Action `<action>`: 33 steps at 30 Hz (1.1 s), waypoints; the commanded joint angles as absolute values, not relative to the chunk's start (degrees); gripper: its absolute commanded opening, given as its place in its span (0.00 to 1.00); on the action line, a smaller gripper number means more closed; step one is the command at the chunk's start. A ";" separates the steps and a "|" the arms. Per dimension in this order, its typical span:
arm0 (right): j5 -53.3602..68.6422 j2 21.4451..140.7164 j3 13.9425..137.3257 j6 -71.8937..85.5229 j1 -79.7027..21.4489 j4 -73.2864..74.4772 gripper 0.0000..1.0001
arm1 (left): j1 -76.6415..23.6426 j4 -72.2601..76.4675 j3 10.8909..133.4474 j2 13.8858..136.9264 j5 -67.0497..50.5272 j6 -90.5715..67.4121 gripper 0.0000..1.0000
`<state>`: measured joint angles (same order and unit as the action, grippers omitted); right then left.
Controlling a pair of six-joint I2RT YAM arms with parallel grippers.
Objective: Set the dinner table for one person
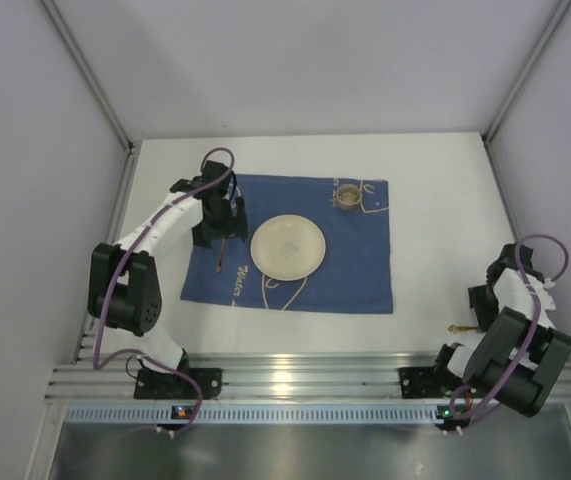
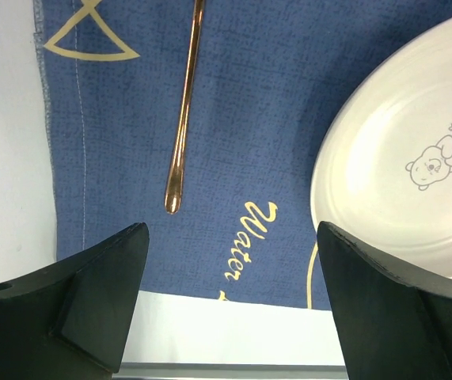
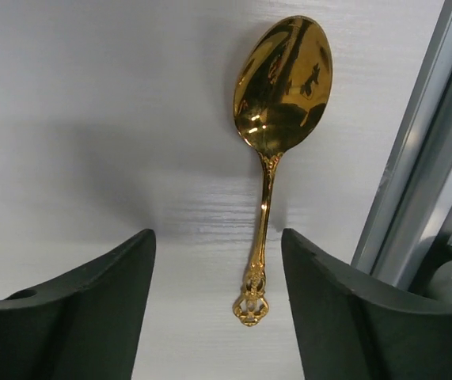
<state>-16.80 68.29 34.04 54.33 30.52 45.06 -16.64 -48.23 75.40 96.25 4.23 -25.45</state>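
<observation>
The plate [image 2: 384,150] reads "SWEET DEAR"; placemat [image 2: 249,111] — gold script, perhaps "Water".

arms [image 1: 160,228]: white links, black joints | cables [image 1: 220,151]: purple loops | claw fingers [image 2: 91,293]: black, wedge-shaped

One white counter [image 1: 435,200]. One blue placemat [image 1: 355,270]. One round white plate [image 1: 287,247] printed with a bear. One small brownish cup [image 1: 347,195]. Two pieces of cutlery: one gold spoon [image 3: 277,103], one slim copper-coloured handle [image 2: 184,119] whose head is out of view. Two robot arms, left arm [image 1: 155,235] and right arm [image 1: 520,320], one end effector each: left end effector [image 2: 232,229], right end effector [image 3: 216,235]
</observation>
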 commanded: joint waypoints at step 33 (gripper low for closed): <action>-20.39 74.36 57.20 48.17 -0.84 36.38 0.00 | -16.70 -49.13 74.71 92.90 11.69 -27.68 0.91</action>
<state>-17.28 76.53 51.44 48.60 5.85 35.05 -16.64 -48.38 73.69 96.05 10.59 -26.33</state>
